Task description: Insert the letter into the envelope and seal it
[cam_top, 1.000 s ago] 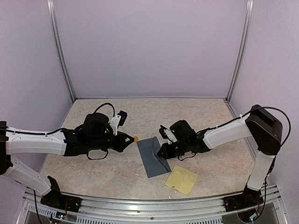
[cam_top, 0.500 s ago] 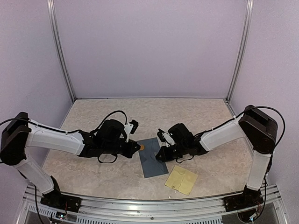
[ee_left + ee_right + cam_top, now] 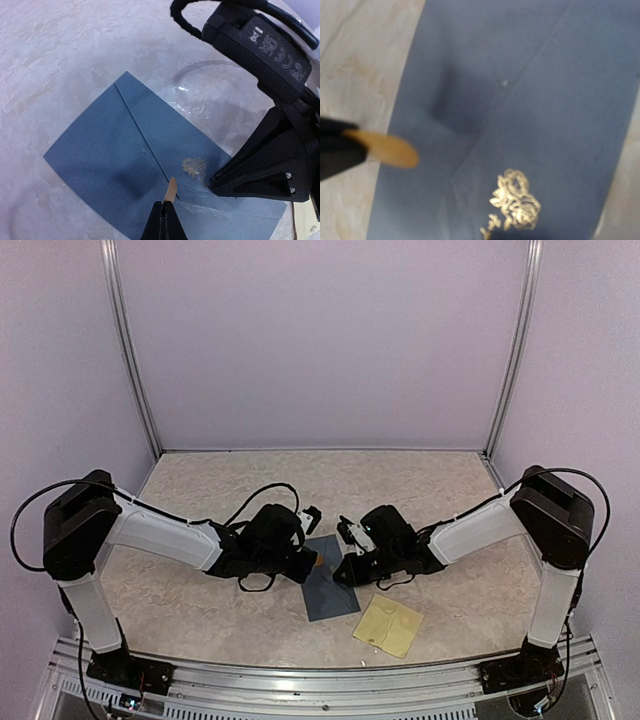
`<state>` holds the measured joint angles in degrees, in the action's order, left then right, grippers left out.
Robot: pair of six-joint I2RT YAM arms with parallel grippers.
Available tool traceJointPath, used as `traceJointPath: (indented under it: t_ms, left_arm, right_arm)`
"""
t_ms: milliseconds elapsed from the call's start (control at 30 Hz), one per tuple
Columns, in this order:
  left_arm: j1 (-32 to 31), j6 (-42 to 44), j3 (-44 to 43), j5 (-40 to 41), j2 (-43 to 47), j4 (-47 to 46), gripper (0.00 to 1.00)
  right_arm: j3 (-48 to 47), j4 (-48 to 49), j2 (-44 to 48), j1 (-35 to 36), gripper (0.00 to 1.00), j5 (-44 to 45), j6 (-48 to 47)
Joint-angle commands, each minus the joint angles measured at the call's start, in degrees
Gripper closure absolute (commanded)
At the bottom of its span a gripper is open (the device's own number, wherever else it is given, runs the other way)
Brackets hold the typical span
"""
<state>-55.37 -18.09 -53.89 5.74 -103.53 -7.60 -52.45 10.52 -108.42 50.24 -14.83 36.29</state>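
The slate-blue envelope [image 3: 328,588] lies flat on the table with its triangular flap folded down; a gold ornament [image 3: 194,167] is printed near the flap's tip. My left gripper [image 3: 165,204] is shut on a round brown sticker [image 3: 171,189], held edge-on just above the flap's tip. From the right wrist view the sticker [image 3: 390,150] hovers over the envelope [image 3: 520,100]. My right gripper [image 3: 212,181] is shut, its tip resting on the envelope beside the ornament. The letter does not show in any view.
A tan sheet of stickers [image 3: 388,625] lies on the table just right of the envelope's near corner. Both arms meet over the envelope, their black wrists close together. Walls and metal posts [image 3: 135,370] enclose the marbled table [image 3: 420,480].
My left arm has reached to the right, carrying the sticker from left of the envelope to above the flap's tip. The right gripper stayed on the envelope.
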Motion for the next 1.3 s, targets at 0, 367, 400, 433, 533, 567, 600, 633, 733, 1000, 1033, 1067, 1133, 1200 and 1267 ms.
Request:
traceJointPath:
  t_ms: [0,367,400,433,533,567,600,633,733,1000,1033,1067,1133,1200,1267]
  left_arm:
    - [-0.8,2.0,-1.8,4.5,-1.8,1.2,1.0]
    - [-2.8,3.8,-3.7,7.8,-5.5,3.3,1.0]
    - [-2.8,3.8,-3.8,7.9,-5.8,3.4,1.0]
    - [-2.8,3.9,-4.0,8.0,-5.9,3.5,1.0]
    - [-3.0,4.2,-4.3,8.1,-6.3,3.5,1.0]
    - [-3.0,4.2,-4.4,8.1,-6.4,3.6,1.0]
    - [-3.1,4.3,-4.5,8.0,-6.6,3.6,1.0]
    - [-3.2,4.4,-4.5,7.9,-6.7,3.6,1.0]
    - [-3.6,4.7,-4.9,7.7,-7.0,4.0,1.0]
    - [-4.5,4.9,-5.5,8.4,-7.8,4.8,1.0]
    - [-4.6,4.8,-5.5,8.9,-7.8,5.0,1.0]
    - [-4.6,4.7,-5.5,9.4,-7.7,5.1,1.0]
    - [-4.6,4.3,-5.4,11.1,-7.2,5.4,1.0]
    - [-4.6,3.8,-5.3,12.8,-6.5,5.8,1.0]
    - [-4.6,3.7,-4.8,14.5,-5.0,5.7,1.0]
  right_arm:
    - [1.7,-3.0,-1.2,0.5,0.96,0.1,0.3]
    - [1.5,-2.4,-1.7,0.5,0.96,-0.4,0.4]
    - [1.5,-2.4,-1.7,0.5,0.96,-0.5,0.4]
    - [1.5,-2.4,-1.7,0.5,0.96,-0.5,0.4]
    - [1.5,-2.4,-1.8,0.5,0.96,-0.5,0.4]
    - [1.5,-2.4,-1.7,0.5,0.96,-0.6,0.5]
    - [1.4,-2.4,-1.8,0.5,0.96,-0.6,0.4]
    - [1.5,-2.4,-1.8,0.5,0.96,-0.6,0.4]
    - [1.4,-2.4,-1.9,0.5,0.96,-0.6,0.4]
    - [1.5,-2.4,-2.0,0.5,0.96,-0.7,0.5]
    - [1.5,-2.4,-2.0,0.5,0.96,-0.7,0.5]
    - [1.5,-2.4,-1.9,0.5,0.96,-0.7,0.5]
    - [1.5,-2.4,-1.9,0.4,0.96,-0.8,0.5]
    - [1.5,-2.4,-1.8,0.5,0.96,-0.7,0.5]
    - [1.6,-2.3,-1.7,0.4,0.96,-0.6,0.5]
